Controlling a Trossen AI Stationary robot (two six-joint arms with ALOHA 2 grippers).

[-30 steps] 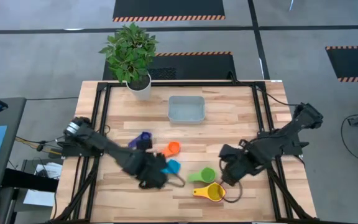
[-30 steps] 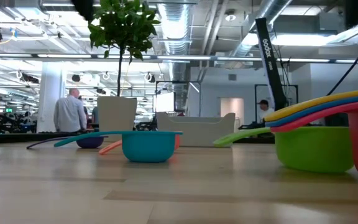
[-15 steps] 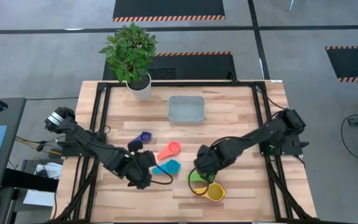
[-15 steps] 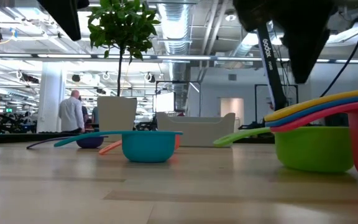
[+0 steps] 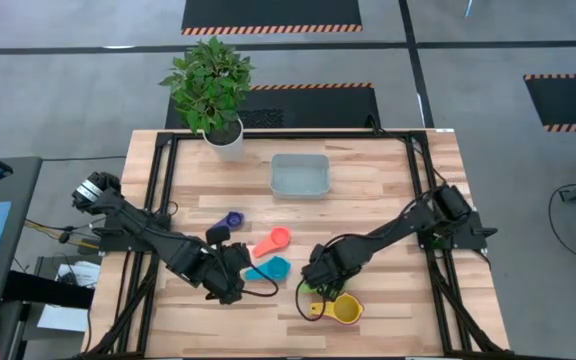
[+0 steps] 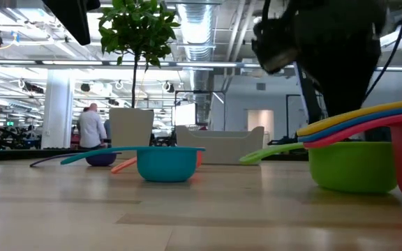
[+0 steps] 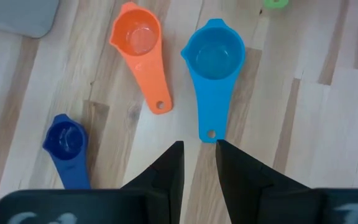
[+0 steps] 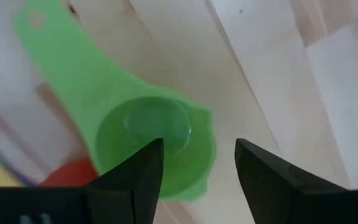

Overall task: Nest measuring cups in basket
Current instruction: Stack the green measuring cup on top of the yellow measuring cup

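Green cup (image 8: 151, 140) sits right under our right gripper (image 8: 197, 162), the jaws spread wide with one finger over the bowl and the other past its rim, nothing held yet. Its flat handle runs away from the bowl across the desk (image 5: 388, 190), so the long axis lies slanted to the gap between the fingers. Our right arm is clearly the nearer one; the yellow stack (image 5: 346, 309) lies just beside it. On the other side, our left gripper (image 7: 199, 163) hovers just short of the light blue cup (image 7: 213, 59), whose handle points straight at the narrow gap, jaws only slightly parted and empty. Orange cup (image 7: 138, 37) and dark blue cup (image 7: 65, 140) lie nearby. Basket (image 5: 300, 175) waits well apart, toward the plant pot (image 5: 224, 141).
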